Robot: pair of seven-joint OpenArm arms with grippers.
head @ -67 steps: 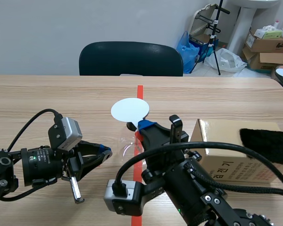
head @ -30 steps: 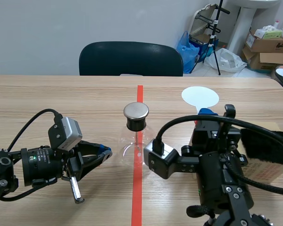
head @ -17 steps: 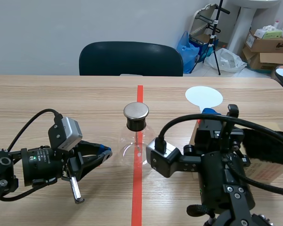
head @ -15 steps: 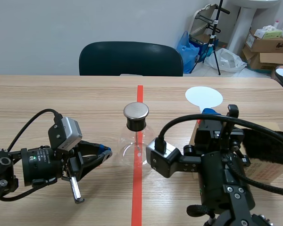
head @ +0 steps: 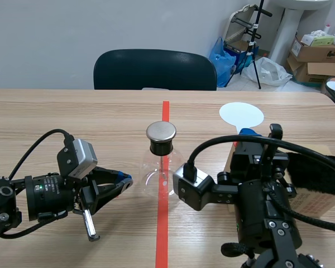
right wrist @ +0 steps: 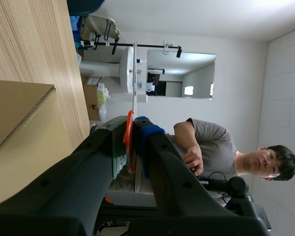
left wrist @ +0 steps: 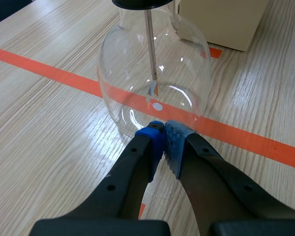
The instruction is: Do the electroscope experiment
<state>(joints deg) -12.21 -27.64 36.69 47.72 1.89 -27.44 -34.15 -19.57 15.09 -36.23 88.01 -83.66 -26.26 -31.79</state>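
Now the right gripper [head: 247, 135], clamped on the red handle [right wrist: 129, 142] of the white disc [head: 241, 115], has swung right from above the electroscope flask [head: 161, 167] toward the black fuzzy cloth [head: 318, 173] on the cardboard box [head: 324, 205], likely for recharging. The left gripper [left wrist: 163, 140], closed on nothing, sits just left of the mid-table flask, clear of the path back.

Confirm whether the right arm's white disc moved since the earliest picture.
Yes: the white disc swung right, from above the flask at the red tape line, toward the cardboard box.
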